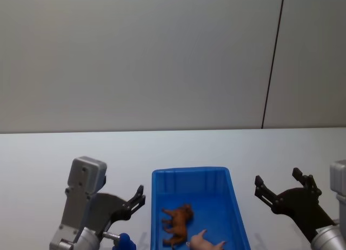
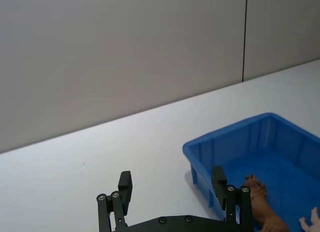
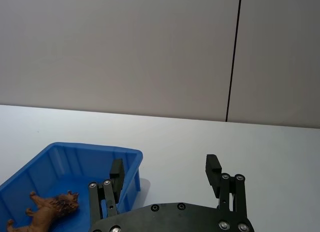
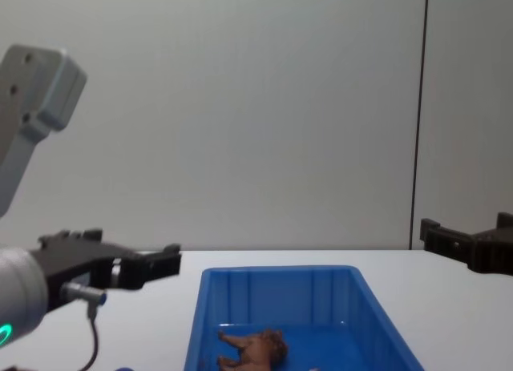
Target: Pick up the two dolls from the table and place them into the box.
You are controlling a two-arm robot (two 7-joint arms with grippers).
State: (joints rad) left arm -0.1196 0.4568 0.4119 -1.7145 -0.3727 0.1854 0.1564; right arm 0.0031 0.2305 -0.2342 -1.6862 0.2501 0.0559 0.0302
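This looks like a robotics lab or test room. In the head view a plain white table (image 1: 43, 153) fills the lower half and a pale grey panelled wall (image 1: 135, 55) the upper half, with one dark vertical seam (image 1: 273, 61) at upper right. At the lower left and lower right corners stand the left gripper (image 1: 141, 197) and right gripper (image 1: 277, 177) on grey metal arms, with a blue plastic bin (image 1: 189, 170) at lower centre between them.

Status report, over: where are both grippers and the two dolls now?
Left gripper open, empty, left of box. Right gripper open, empty, right of box. Brown doll and pink doll both lie inside box. Nothing in the way.
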